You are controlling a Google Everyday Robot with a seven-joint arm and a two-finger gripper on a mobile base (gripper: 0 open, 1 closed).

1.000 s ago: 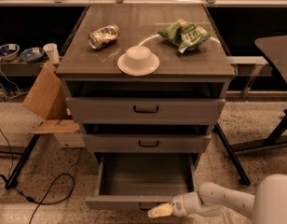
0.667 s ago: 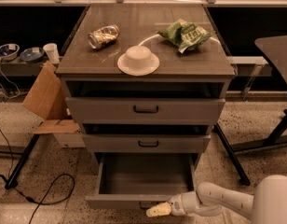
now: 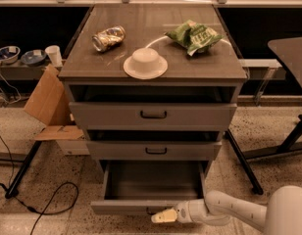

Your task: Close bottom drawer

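The bottom drawer (image 3: 141,205) of the grey metal cabinet is pulled far out, showing its bare grey interior (image 3: 153,180). Its low front panel faces me near the bottom of the camera view. My gripper (image 3: 163,216) comes in from the lower right on a white arm (image 3: 239,212). Its pale tip lies against the front panel, right at the small dark handle, which it mostly hides. The middle drawer (image 3: 155,151) and the top drawer (image 3: 153,115) each stand slightly out.
On the cabinet top lie a crushed can (image 3: 108,37), an upturned white bowl on a plate (image 3: 145,62) and a green chip bag (image 3: 192,34). A cardboard box (image 3: 50,106) stands left. A cable (image 3: 48,199) lies on the floor. Table legs (image 3: 244,163) stand right.
The gripper has moved a little toward the cabinet with the drawer's front panel. The drawer is open a little less far than before.
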